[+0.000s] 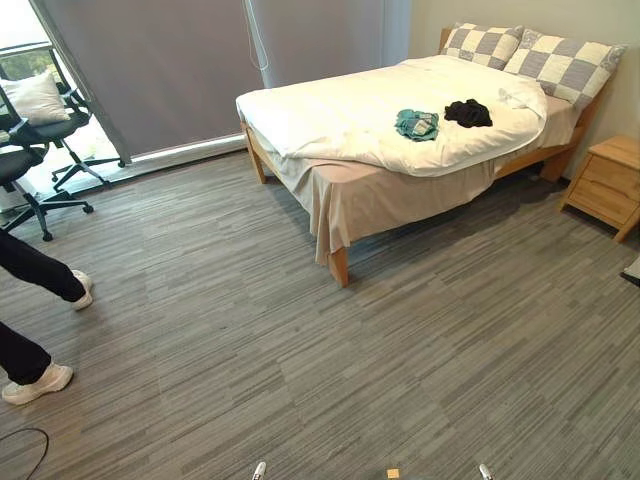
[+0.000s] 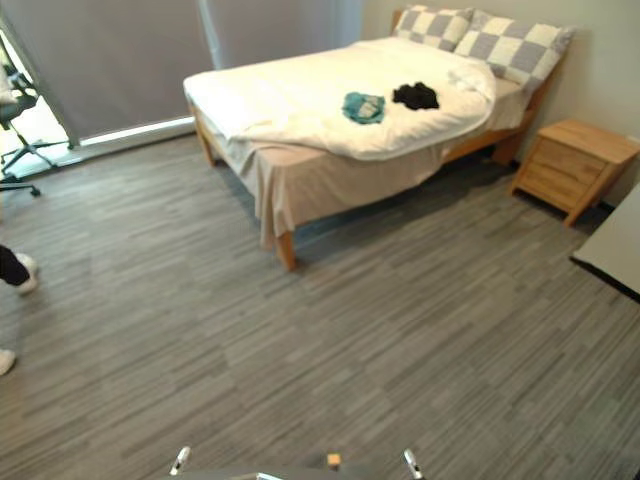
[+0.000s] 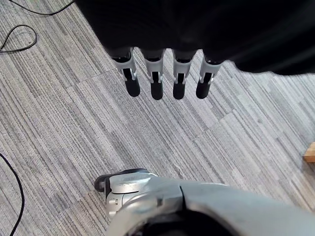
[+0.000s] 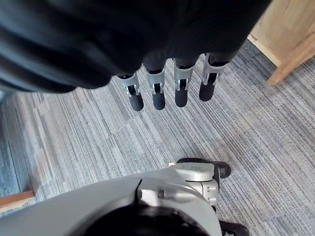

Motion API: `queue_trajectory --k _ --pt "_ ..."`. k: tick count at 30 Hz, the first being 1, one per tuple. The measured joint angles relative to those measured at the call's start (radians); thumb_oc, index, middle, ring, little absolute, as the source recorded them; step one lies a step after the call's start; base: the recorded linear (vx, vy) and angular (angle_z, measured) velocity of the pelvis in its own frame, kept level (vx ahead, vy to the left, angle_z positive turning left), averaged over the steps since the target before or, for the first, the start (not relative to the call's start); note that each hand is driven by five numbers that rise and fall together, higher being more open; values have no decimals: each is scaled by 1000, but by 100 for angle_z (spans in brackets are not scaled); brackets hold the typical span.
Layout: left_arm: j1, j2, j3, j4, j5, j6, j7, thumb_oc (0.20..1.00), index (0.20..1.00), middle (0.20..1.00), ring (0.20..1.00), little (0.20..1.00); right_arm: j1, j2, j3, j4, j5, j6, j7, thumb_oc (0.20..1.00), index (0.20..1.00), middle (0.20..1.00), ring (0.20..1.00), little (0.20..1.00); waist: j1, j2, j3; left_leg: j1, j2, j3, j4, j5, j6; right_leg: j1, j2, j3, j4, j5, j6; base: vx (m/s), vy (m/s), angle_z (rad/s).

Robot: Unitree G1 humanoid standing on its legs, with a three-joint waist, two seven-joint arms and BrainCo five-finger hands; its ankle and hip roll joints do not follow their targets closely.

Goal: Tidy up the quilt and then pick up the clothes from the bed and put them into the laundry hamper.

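STATE: I read left hand point(image 3: 167, 78) and right hand point(image 4: 170, 86) relaxed, fingers straight, empty | ITEMS: teal clothes point(image 1: 417, 123) and black clothes point(image 1: 468, 112) on rumpled quilt point(image 1: 350, 115), well apart from me | RISK: quilt overhang may snag; hamper unlocated.

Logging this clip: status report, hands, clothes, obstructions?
Left hand and right hand open, empty, over floor. Teal garment and black garment on quilt. Person standing left.

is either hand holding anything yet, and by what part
Nothing is held. The left hand and right hand hang open over the floor; the teal clothes and black clothes lie on the quilt.
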Motion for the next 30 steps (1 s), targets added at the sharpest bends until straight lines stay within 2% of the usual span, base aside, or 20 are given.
queue_trajectory --k 1,3,5,8,9,14,16,17,18,19,20,21,23,24,25,26,27,28,30 --pt "-68 22 -94 92 -106 109 81 1000 1000 1000 1000 1000 -69 -20 46 92 158 90 -1 1000 1000 1000 1000 1000 -15 0 8 70 1 14 -87 37 -6 53 -12 -15 -54 14 17 42 27 3" --pt "-138 26 -161 204 -159 194 147 1000 1000 1000 1000 1000 -147 -32 59 203 254 183 -8 1000 1000 1000 1000 1000 -32 1 13 166 0 33 -234 109 -3 118 -18 -21 -128 47 32 53 36 1" --pt "-180 26 -167 219 -173 200 177 1000 1000 1000 1000 1000 -162 -36 58 203 285 197 -12 1000 1000 1000 1000 1000 -32 1 15 194 4 40 -314 153 1 123 -19 -34 -166 61 38 96 68 -10" --pt "-204 22 -167 217 -186 206 182 1000 1000 1000 1000 1000 -175 -35 53 203 287 204 -20 1000 1000 1000 1000 1000 -34 1 36 230 7 40 -367 189 -7 157 -17 -47 -217 96 42 80 69 -1" --pt "-222 15 -168 217 -186 209 181 1000 1000 1000 1000 1000 -177 -38 48 204 287 211 -21 1000 1000 1000 1000 1000 -35 12 51 247 8 39 -391 196 -8 180 -14 -49 -251 107 44 122 135 3" --pt "-232 13 -168 206 -181 217 160 1000 1000 1000 1000 1000 -198 -49 44 196 287 212 -35 1000 1000 1000 1000 1000 -34 17 85 275 3 42 -412 198 -8 223 -16 -51 -317 146 35 59 131 -1" --pt "-268 16 -166 206 -179 220 159 1000 1000 1000 1000 1000 -252 -49 48 196 303 197 -49 1000 1000 1000 1000 1000 -32 18 164 262 -6 57 -377 184 2 196 -28 -52 -257 142 37 107 230 -11" --pt "-303 25 -166 207 -176 232 159 1000 1000 1000 1000 1000 -287 -46 48 196 330 188 -53 1000 1000 1000 1000 1000 -31 8 199 231 -21 60 -320 159 15 157 -50 -61 -178 106 47 172 248 -1" --pt "-317 28 -166 206 -173 238 158 1000 1000 1000 1000 1000 -291 -43 46 198 337 186 -60 1000 1000 1000 1000 1000 -32 2 205 220 -42 61 -290 135 31 139 -59 -63 -133 98 55 246 258 -14" --pt "-349 30 -179 219 -147 259 158 1000 1000 1000 1000 1000 -308 -43 31 194 373 173 -67 1000 1000 1000 1000 1000 -34 -2 242 217 -53 78 -238 95 75 33 -95 -98 124 89 71 211 107 -22" --pt "-353 31 -187 231 -145 264 160 1000 1000 1000 1000 1000 -309 -44 15 184 385 172 -67 1000 1000 1000 1000 1000 -33 -8 253 232 -44 87 -227 88 74 -18 -125 -123 232 94 86 286 -16 -23" --pt "-340 31 -193 226 -147 276 163 1000 1000 1000 1000 1000 -292 -48 8 177 395 185 -66 1000 1000 1000 1000 1000 -47 -1 252 249 -48 101 -225 82 80 -39 -173 -154 289 62 85 306 -99 -19" --pt "-333 36 -191 218 -148 284 165 1000 1000 1000 1000 1000 -288 -54 4 177 395 193 -66 1000 1000 1000 1000 1000 -54 -9 250 252 -54 123 -232 74 74 -53 -203 -148 227 53 113 329 -135 -35" --pt "-335 37 -188 218 -148 300 166 1000 1000 1000 1000 1000 -285 -53 3 178 395 198 -66 1000 1000 1000 1000 1000 -58 -16 254 258 -57 126 -231 72 73 -53 -210 -138 158 56 123 348 -139 -50" --pt "-342 36 -174 217 -148 323 167 1000 1000 1000 1000 1000 -285 -47 4 176 399 222 -61 1000 1000 1000 1000 1000 -77 -36 264 256 -52 128 -230 76 78 -44 -199 -111 19 72 155 514 -187 -34" --pt "-344 42 -171 218 -147 329 168 1000 1000 1000 1000 1000 -281 -44 4 173 399 233 -60 1000 1000 1000 1000 1000 -88 -36 275 257 -50 126 -230 75 78 -49 -194 -96 -20 80 167 521 -189 -15" --pt "-351 47 -160 225 -147 335 170 1000 1000 1000 1000 1000 -268 -41 2 179 397 240 -59 1000 1000 1000 1000 1000 -105 -49 279 260 -49 121 -228 70 75 -51 -192 -79 -88 93 187 838 -304 20" --pt "-362 53 -147 241 -146 339 173 1000 1000 1000 1000 1000 -243 -40 0 187 392 256 -48 1000 1000 1000 1000 1000 -122 -67 285 263 -49 105 -220 52 71 -44 -181 -50 -211 110 215 599 -215 22" --pt "-361 72 -138 255 -142 341 171 1000 1000 1000 1000 1000 -197 -39 -11 204 389 275 -34 1000 1000 1000 1000 1000 -150 -89 298 284 -48 81 -202 18 57 -32 -177 -30 -338 127 230 687 -281 35"
